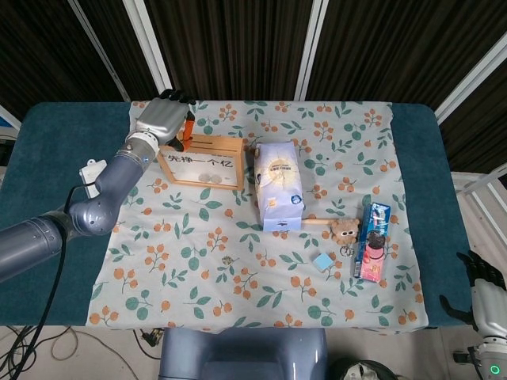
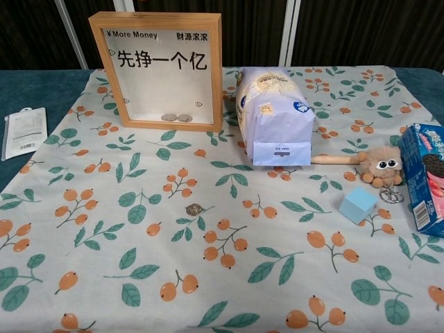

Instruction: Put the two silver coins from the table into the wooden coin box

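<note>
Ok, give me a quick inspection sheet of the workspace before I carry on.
Surface: floral cloth, flat.
Job's things: coin box upright, two coins inside at the bottom; one coin-like piece lies on the cloth.
Clutter: bag, plush toy, blue cube, cookie box, white packet.
Hands: left hand over the box's top edge, grasp unclear; right hand off the table, holding nothing.
Cables: black cable by the left arm.
Surroundings: dark slatted wall.

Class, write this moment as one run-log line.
left hand: above box top | right hand: idle, off table | box: two coins inside | cloth: one coin
</note>
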`<state>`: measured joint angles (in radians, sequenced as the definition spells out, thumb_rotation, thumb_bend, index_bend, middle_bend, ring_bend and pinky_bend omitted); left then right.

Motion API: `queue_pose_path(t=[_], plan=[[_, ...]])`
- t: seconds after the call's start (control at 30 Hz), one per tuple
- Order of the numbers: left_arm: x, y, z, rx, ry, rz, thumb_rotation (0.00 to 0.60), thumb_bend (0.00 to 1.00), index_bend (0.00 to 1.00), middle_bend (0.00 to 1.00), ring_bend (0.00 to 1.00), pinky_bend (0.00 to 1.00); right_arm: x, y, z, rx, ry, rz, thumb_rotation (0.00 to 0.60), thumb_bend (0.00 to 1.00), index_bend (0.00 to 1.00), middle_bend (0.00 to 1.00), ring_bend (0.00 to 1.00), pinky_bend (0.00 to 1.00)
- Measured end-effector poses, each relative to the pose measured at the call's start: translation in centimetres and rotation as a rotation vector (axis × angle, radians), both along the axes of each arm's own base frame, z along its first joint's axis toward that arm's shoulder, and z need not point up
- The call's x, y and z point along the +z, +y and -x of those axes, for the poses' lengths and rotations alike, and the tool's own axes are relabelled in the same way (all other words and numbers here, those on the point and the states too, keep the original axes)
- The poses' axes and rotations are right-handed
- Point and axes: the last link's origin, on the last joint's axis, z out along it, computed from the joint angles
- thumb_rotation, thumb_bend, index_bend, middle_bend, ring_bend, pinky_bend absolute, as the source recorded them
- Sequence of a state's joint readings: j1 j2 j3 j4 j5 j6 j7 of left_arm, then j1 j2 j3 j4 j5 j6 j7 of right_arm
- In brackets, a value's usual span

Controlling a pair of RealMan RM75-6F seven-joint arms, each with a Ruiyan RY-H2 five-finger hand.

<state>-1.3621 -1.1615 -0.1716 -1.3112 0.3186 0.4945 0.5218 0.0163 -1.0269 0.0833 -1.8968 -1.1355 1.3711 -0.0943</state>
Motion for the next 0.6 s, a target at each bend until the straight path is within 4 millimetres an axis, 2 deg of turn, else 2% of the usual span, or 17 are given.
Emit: queue_pose_path(t=[0.6], plan=[[-2.2,1.1,0.0,0.018,0.018,0.023,0.6,0.57,0.54,0.13,0.0,0.0,0.1,0.0,0.1,-0.018,-0.02,0.014,0.6,0.37,0.13,0.05,0.04,0.0]])
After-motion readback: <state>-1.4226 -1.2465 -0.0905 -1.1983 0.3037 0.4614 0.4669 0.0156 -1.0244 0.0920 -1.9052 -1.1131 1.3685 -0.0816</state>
